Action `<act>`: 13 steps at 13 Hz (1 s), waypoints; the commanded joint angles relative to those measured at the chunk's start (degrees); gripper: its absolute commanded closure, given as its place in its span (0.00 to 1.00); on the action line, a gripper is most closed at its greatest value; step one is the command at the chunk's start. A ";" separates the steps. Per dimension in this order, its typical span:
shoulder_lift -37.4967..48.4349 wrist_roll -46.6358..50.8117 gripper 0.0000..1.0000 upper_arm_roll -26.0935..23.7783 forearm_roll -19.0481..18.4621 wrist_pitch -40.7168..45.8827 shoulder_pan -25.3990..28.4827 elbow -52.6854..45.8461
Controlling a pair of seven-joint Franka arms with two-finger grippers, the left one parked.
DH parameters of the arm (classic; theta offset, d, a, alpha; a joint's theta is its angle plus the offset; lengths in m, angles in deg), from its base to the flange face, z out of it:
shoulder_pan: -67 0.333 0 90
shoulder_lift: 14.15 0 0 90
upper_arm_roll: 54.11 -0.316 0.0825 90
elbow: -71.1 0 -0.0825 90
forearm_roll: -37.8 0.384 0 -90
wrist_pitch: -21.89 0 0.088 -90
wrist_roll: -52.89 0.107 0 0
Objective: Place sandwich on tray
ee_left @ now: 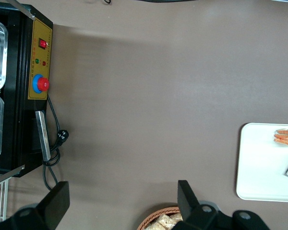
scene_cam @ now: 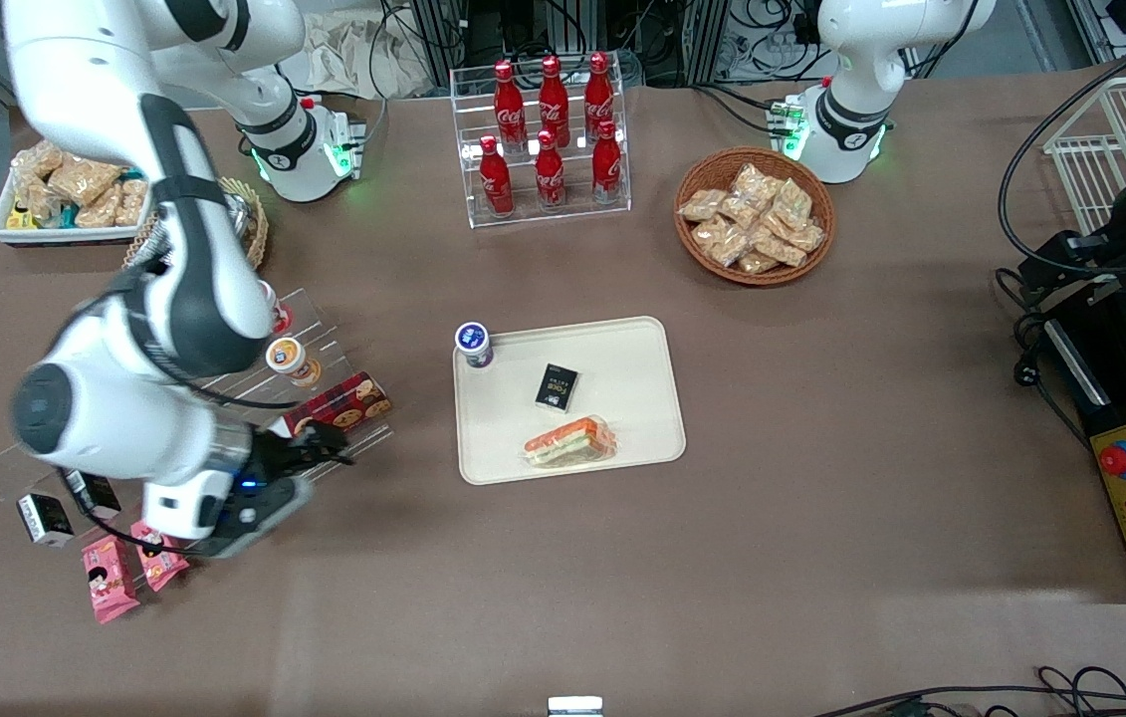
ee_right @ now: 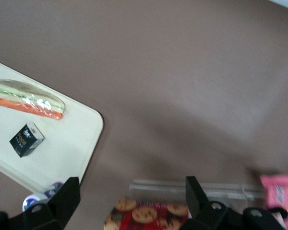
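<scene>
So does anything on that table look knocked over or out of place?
Nothing looks spilled. The sandwich lies flat on the tray, slightly askew. The gripper, fingers open and empty, hangs by the cookie box, away from the tray.

Brown table (scene_cam: 821, 518) carries the cream tray (scene_cam: 642, 398) mid-table, a clear rack of cola bottles (scene_cam: 548, 139) and a wicker snack basket (scene_cam: 754, 214) farther from the camera. Toward the working arm's end: acrylic stand (scene_cam: 324, 398), pink packets (scene_cam: 110, 578), white snack bin (scene_cam: 65, 209), with the gripper (scene_cam: 329, 448) above the table there.
</scene>
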 commanded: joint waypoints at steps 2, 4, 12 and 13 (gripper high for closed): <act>8.99 2.64 0.02 -1.05 -6.99 11.48 -6.50 3.25; 17.50 4.74 0.02 -1.14 -11.99 11.70 -8.27 11.84; 34.33 7.56 0.02 2.99 -16.76 5.45 -9.42 25.86; 33.89 7.65 0.02 2.99 -16.85 5.36 -9.60 25.51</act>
